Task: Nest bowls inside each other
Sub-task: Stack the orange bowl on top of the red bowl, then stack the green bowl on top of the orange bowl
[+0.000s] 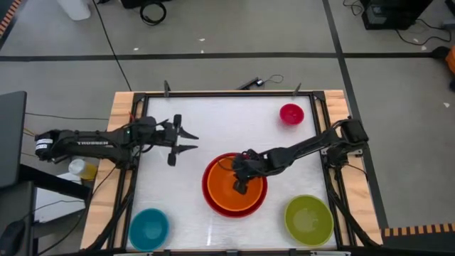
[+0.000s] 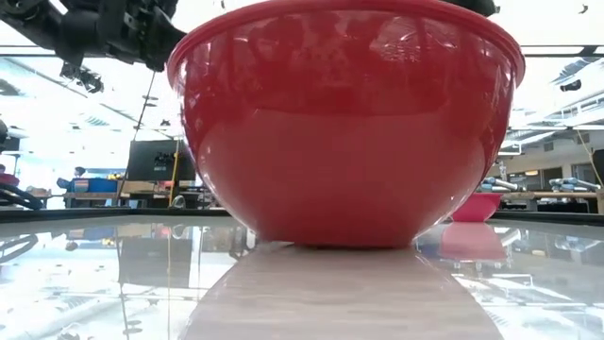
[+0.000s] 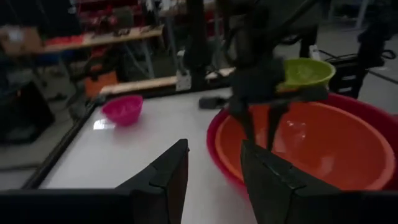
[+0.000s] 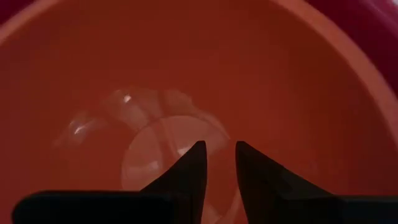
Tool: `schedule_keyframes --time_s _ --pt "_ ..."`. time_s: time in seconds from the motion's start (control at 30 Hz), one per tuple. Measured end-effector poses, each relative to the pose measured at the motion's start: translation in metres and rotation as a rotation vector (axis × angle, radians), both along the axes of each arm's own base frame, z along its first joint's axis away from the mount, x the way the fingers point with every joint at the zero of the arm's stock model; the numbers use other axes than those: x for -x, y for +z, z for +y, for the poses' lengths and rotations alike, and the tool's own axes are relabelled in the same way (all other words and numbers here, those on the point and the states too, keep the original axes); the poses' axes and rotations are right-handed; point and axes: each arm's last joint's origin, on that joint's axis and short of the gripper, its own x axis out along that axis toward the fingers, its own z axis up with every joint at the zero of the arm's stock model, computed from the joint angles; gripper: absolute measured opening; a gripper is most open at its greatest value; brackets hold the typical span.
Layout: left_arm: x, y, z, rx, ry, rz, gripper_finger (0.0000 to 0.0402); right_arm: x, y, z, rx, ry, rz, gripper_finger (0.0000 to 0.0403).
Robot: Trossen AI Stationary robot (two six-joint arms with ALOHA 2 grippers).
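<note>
The orange bowl [image 1: 231, 193] sits nested in the red bowl [image 1: 207, 186], which rests on its base near the middle of the table's near half. My right gripper [image 1: 239, 186] reaches down into the orange bowl [image 4: 124, 74]. Its fingers [image 4: 193, 165] stand apart with nothing between them, and I see no touch. My left gripper [image 1: 192, 142] hangs open over the table's left half, pointing level toward the bowls [image 3: 323, 149]. The magenta bowl [image 1: 291, 113] stands far right, the yellow-green bowl [image 1: 308, 219] near right, and the blue bowl [image 1: 148, 228] near left.
A black frame [image 1: 213, 94] borders the white tabletop. Bare table lies between my left gripper and the magenta bowl, and between the blue bowl and the red bowl. In the low view the red bowl [image 2: 344, 123] fills most of the picture.
</note>
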Motion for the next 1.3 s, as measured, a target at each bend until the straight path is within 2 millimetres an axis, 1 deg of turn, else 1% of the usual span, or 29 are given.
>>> schedule_keyframes --time_s 0.07,0.13,0.27,0.33,0.4,0.43,0.5,0.57,0.67,0.73,0.8,0.9,1.1,1.2,1.3 --pt "-0.001 0.002 -0.003 -0.005 -0.018 -0.020 0.0149 0.001 0.002 -0.001 0.019 -0.014 -0.008 0.0094" --pt "-0.001 0.003 -0.006 -0.006 -0.031 -0.029 0.0149 0.004 0.012 -0.002 0.032 -0.019 -0.033 0.0094" --pt "-0.002 0.003 -0.007 -0.006 -0.023 -0.028 0.0149 0.018 0.053 -0.006 0.057 -0.039 -0.160 0.0094" --pt "-0.002 0.002 -0.007 -0.002 -0.013 -0.024 0.0149 0.031 0.075 -0.006 0.065 -0.037 -0.208 0.0094" --pt "-0.001 0.001 -0.007 0.010 -0.012 -0.013 0.0149 0.050 0.093 -0.005 0.032 -0.016 -0.200 0.0094" --pt "-0.001 0.000 -0.007 0.019 -0.014 -0.002 0.0149 0.061 0.100 -0.005 -0.006 0.009 -0.176 0.0094" --pt "-0.001 -0.002 -0.009 0.031 -0.033 0.022 0.0149 0.081 0.108 -0.003 -0.078 0.089 -0.093 0.0094" --pt "-0.001 -0.004 -0.011 0.029 -0.080 0.046 0.0149 0.099 0.109 0.002 -0.114 0.190 0.015 0.0094" --pt "-0.001 -0.005 -0.016 -0.017 -0.168 0.041 0.0149 0.122 0.110 0.012 -0.170 0.281 0.145 0.0094" --pt "-0.001 -0.003 -0.019 -0.055 -0.195 0.019 0.0149 0.133 0.107 0.020 -0.200 0.305 0.246 0.0094" --pt "-0.001 -0.001 -0.020 -0.081 -0.202 -0.010 0.0149 0.142 0.102 0.027 -0.222 0.284 0.340 0.0094" --pt "-0.002 0.004 -0.019 -0.098 -0.199 -0.056 0.0149 0.151 0.096 0.042 -0.245 0.227 0.443 0.0093" --pt "-0.002 0.008 -0.015 -0.130 -0.176 -0.103 0.0149 0.157 0.078 0.073 -0.231 0.140 0.544 0.0101" --pt "-0.002 0.009 -0.013 -0.132 -0.165 -0.108 0.0149 0.163 0.064 0.084 -0.164 0.114 0.657 0.0115" --pt "-0.002 0.008 -0.012 -0.123 -0.158 -0.106 0.0149 0.171 0.051 0.091 -0.063 0.099 0.784 0.0139"
